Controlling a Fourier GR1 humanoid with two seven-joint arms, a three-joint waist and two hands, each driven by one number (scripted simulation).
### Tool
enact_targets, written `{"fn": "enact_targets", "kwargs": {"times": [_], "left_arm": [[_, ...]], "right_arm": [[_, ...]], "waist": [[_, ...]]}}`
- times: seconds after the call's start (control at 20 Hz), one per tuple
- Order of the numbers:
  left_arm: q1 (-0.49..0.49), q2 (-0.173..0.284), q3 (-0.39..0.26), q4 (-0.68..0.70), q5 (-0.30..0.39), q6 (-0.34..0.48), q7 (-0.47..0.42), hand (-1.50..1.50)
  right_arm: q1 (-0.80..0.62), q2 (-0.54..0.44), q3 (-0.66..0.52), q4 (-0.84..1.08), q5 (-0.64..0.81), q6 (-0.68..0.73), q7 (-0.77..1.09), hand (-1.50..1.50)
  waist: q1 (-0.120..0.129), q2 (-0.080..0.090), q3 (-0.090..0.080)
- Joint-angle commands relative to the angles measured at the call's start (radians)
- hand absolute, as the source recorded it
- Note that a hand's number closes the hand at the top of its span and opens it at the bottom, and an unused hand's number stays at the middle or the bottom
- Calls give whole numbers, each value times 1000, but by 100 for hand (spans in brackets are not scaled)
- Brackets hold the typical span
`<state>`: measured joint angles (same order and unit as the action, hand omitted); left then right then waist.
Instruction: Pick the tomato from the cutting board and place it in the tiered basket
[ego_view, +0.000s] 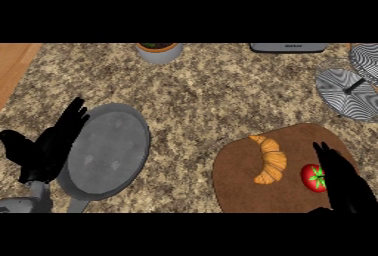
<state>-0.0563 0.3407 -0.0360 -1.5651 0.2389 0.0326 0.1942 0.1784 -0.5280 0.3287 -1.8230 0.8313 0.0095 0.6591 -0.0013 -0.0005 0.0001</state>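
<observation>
Now reaching: right robot hand (341, 176) open, empty, just beside tomato (314, 177) on board (244, 195). Next, curl round tomato, lift toward basket (353, 90).

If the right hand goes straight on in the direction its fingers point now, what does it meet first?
The right hand points up and slightly left, along the tomato's right side. Beyond its fingertips lies only bare cutting board, then granite counter. The way looks free, though height is unclear.
</observation>
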Motion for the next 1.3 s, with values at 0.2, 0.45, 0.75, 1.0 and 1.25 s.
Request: {"fn": "enact_targets", "kwargs": {"times": [0.2, 0.45, 0.75, 1.0, 1.25], "left_arm": [[37, -32, 10, -11, -20, -38, -30, 0], [-16, -6, 68, -7, -18, -60, 28, 0], [-10, -65, 58, 17, -56, -53, -4, 0], [13, -67, 39, -21, -84, -37, 4, 0], [25, -51, 73, -19, -57, -41, -4, 0]], "right_arm": [[-89, 22, -47, 182, -29, 128, -77, 150], [-28, 3, -62, 172, 6, 129, -172, 150], [-82, 84, 4, 173, 135, 142, -131, 150], [6, -64, -152, 261, 112, -80, -366, 150], [-1, -294, -450, 454, -82, -42, -551, 150]], "waist": [[8, 1, 0], [0, 0, 0], [2, 0, 0], [-3, 0, 1], [-25, 4, 14]]}}
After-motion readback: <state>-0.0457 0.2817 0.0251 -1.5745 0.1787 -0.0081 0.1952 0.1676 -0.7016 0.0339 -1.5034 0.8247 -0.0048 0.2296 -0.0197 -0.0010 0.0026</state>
